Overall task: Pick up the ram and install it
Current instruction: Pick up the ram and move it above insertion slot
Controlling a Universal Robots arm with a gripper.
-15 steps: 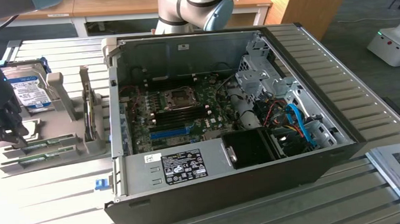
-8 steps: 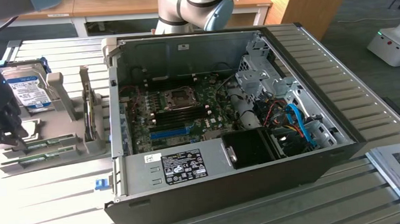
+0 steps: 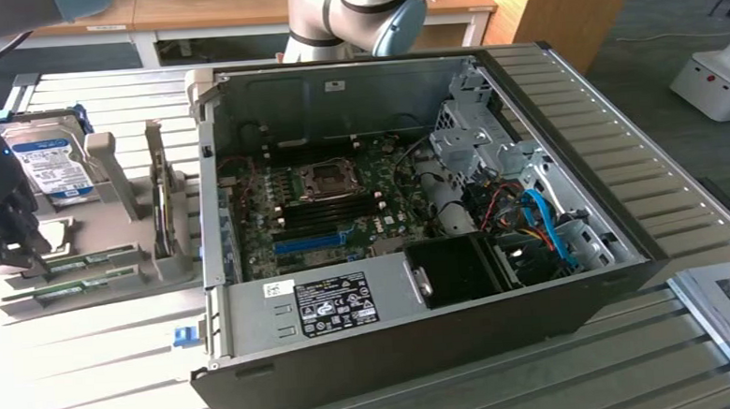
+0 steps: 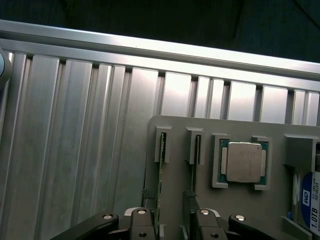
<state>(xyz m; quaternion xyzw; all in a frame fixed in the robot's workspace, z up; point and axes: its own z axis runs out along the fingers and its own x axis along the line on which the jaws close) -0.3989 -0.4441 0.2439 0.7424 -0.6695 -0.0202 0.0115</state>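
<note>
The ram (image 4: 160,192) is a slim green stick standing on edge in a slot of a grey holder plate (image 4: 235,210). In the wrist view my gripper (image 4: 170,226) is open and hovers over it, one finger (image 4: 141,222) on each side of the stick and not touching it. A second similar green stick (image 4: 194,167) stands in the neighbouring slot, close to the other finger (image 4: 201,223). In the exterior view the gripper (image 3: 11,246) hangs at the far left above the holder (image 3: 131,273), well away from the open computer case (image 3: 416,211).
A CPU chip (image 4: 243,162) and a hard drive (image 4: 311,200) also sit in the holder. The case lies open, showing the motherboard (image 3: 328,206) with dark memory slots and a blue slot (image 3: 307,244). The ribbed metal table (image 4: 75,150) surrounds everything.
</note>
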